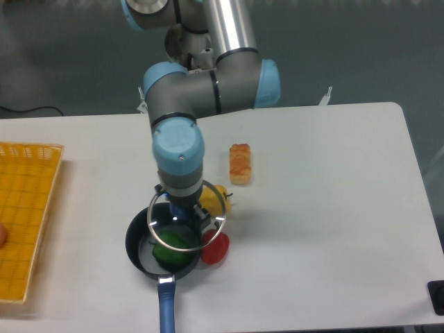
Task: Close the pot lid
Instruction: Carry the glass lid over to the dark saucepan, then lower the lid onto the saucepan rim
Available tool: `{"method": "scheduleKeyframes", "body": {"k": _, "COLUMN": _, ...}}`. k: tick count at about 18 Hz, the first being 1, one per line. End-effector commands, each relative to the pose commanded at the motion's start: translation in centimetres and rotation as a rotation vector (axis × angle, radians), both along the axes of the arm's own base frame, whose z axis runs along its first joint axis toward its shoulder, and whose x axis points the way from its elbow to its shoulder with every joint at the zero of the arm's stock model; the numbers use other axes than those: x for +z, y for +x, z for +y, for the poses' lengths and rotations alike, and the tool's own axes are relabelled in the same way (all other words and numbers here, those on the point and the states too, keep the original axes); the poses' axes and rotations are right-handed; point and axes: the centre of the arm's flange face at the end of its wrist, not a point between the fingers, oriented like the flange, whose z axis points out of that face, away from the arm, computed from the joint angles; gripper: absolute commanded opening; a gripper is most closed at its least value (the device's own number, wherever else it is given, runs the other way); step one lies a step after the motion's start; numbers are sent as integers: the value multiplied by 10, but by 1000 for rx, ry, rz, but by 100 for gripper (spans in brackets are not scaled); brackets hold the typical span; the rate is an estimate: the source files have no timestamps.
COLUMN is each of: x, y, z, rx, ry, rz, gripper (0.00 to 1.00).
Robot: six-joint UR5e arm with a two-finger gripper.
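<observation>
White table (333, 208) against a dark grey floor, arm base at the far edge. UR5e arm (194, 76) reaches forward and down, wrist pointing straight at the tabletop.

Gripper (182, 214) is clamped on the lid's blue knob; fingers are mostly hidden under the wrist, only dark bits visible beside the knob.

Lid (208, 222), clear glass with a thin metal rim, is held above the pot, offset to the right and toward the far side. Its rim overlaps the pot's far-right edge and reaches over the red pepper. Looks roughly level; can't tell the height above the pot from this view.

Pot (135, 243) sits near the front edge of the table, black with a grey inside, blue handle (166, 309) pointing at the camera. Green pepper (172, 248) is inside it, seen partly through the glass.

Red pepper (218, 250) is touching or just beside the pot's right wall. Yellow pepper (220, 198) is behind it, partly under the lid rim. Golden-brown bread-like piece (240, 163) lies farther back, well apart from the pot.

Yellow basket (28, 215) is at the left edge of the table.
</observation>
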Motion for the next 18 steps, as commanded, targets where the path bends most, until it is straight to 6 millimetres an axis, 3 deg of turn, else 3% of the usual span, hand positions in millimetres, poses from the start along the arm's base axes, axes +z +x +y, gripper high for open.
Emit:
{"method": "scheduleKeyframes", "body": {"k": 7, "x": -13, "y": 24, "z": 21, "rx": -9, "ry": 16, "rz": 11, "gripper": 59}}
{"method": "scheduleKeyframes", "body": {"k": 18, "x": -24, "y": 29, "z": 31, "rx": -17, "ry": 15, "rz": 11, "gripper": 59}}
